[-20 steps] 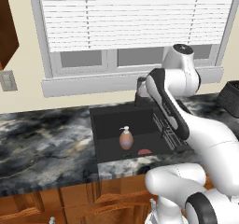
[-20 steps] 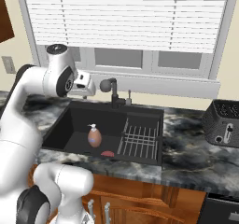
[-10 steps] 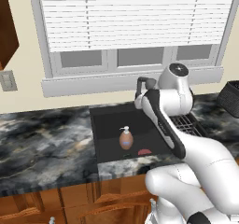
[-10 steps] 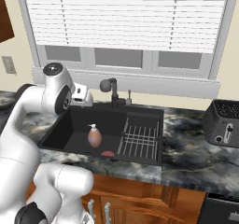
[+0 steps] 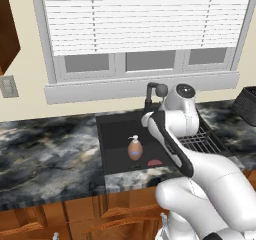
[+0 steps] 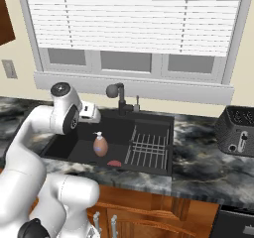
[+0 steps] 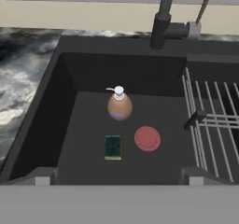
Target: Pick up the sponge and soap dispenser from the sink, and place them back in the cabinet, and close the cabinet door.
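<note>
The black sink point(image 7: 46, 125) holds the orange-brown soap dispenser point(image 7: 119, 105) standing upright near the middle of the basin floor. The flat red-pink disc point(image 7: 147, 138) lies just in front of it, to its right. Both also show from the base: soap dispenser point(image 5: 135, 149) point(image 6: 100, 145), disc point(image 5: 154, 162) point(image 6: 114, 163). My gripper point(image 6: 97, 115) hovers above the sink's left rear part, tilted down at the basin, open and holding nothing. A reddish-brown piece of the cabinet point(image 5: 7, 29) shows at the upper left edge; I cannot tell the cabinet door from it.
The sponge, a small dark-green flat rectangle point(image 7: 112, 147), lies left of the disc. The dark faucet point(image 7: 161, 27) rises behind the basin. A wire rack point(image 7: 210, 120) fills the sink's right side. A dark toaster point(image 6: 240, 130) stands on the marble counter point(image 5: 45, 154) at the right.
The arm has folded downward, bringing the hand lower over the sink. The soap dispenser and disc have stayed in place.
</note>
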Tool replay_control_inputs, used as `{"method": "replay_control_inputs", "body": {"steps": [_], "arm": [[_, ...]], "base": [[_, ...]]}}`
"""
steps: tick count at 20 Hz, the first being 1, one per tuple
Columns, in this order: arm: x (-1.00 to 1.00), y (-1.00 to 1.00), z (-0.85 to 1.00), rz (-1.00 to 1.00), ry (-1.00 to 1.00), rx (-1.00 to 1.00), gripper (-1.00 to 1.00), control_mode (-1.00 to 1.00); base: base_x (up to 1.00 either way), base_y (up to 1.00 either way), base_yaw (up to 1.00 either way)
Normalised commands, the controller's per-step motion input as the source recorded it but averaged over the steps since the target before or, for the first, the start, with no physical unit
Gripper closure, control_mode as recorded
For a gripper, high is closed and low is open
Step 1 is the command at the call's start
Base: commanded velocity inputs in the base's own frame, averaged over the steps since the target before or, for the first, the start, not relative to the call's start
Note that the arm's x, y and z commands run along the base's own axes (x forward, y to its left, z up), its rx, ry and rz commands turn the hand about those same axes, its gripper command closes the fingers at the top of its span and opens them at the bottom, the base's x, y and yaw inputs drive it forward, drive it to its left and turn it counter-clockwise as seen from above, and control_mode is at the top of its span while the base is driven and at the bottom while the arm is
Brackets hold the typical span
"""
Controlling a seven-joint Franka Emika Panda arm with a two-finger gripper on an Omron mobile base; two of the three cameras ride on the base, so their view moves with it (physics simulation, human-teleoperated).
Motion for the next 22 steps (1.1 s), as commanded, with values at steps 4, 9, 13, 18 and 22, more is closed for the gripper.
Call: {"method": "replay_control_inputs", "body": {"steps": [4, 9, 13, 18, 22], "arm": [[0.12, 0.03, -0.41, 0.0, 0.0, 0.0, -1.0, -1.0], [0.16, 0.05, -0.37, 0.0, 0.0, 0.0, -1.0, -1.0], [0.18, 0.06, -0.31, 0.0, 0.0, 0.0, -1.0, -1.0], [0.1, 0.04, -0.26, 0.0, 0.0, 0.0, -1.0, -1.0], [0.11, 0.04, -0.25, 0.0, 0.0, 0.0, -1.0, -1.0]], "base": [[0.0, 0.0, 0.0], [0.0, 0.0, 0.0], [0.0, 0.0, 0.0], [0.0, 0.0, 0.0], [0.0, 0.0, 0.0]]}}
